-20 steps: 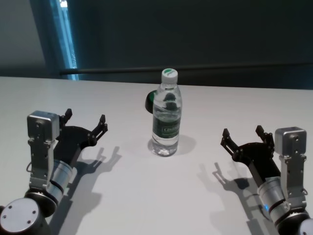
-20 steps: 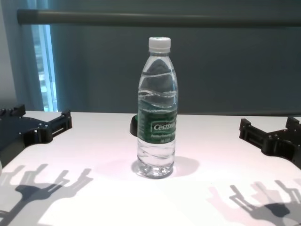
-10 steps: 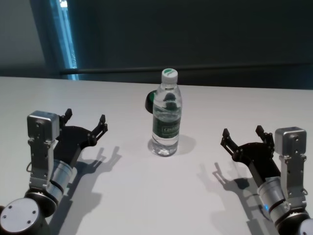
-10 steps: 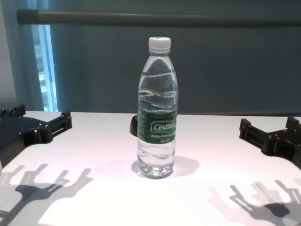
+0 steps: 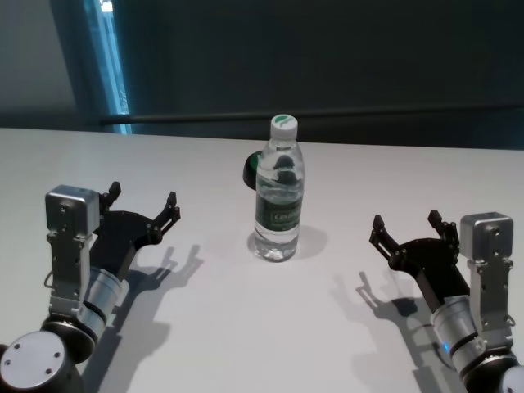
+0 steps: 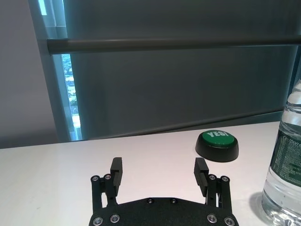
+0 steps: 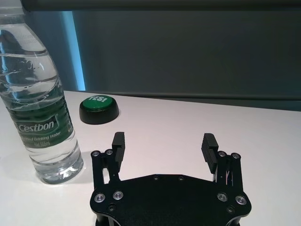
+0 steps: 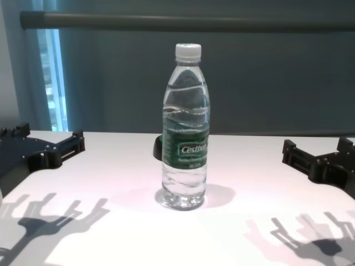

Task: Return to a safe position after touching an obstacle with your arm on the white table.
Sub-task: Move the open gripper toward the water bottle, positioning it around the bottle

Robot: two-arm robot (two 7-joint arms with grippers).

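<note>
- Obstacle: tall clear plastic water bottle (image 5: 278,193) with ribbed, wavy walls, white screw cap and dark green "Cestbon" label. Stands upright, long axis vertical, cap up, label facing the near edge of the table.
- Contents: clear water, filled nearly to the neck.
- Position: mid-width on the table, between its left and right edges and somewhat nearer the far edge than the near one. Nothing touches it.
- Surface: broad white table (image 5: 246,327), flat, smooth, matte; it carries sharp shadows of both claws.
- Just behind the bottle, toward the far edge: low round push button (image 7: 99,109), black base, glossy green dome with white lettering. From the chest view the bottle hides most of it.
- Left gripper (image 5: 141,207): black metal two-finger claw, released, fingers spread wide with nothing between them. It hangs above the table toward the left edge, well apart from the bottle.
- Right gripper (image 5: 407,229): same build, also released and empty, above the table toward the right edge, well apart from the bottle.
</note>
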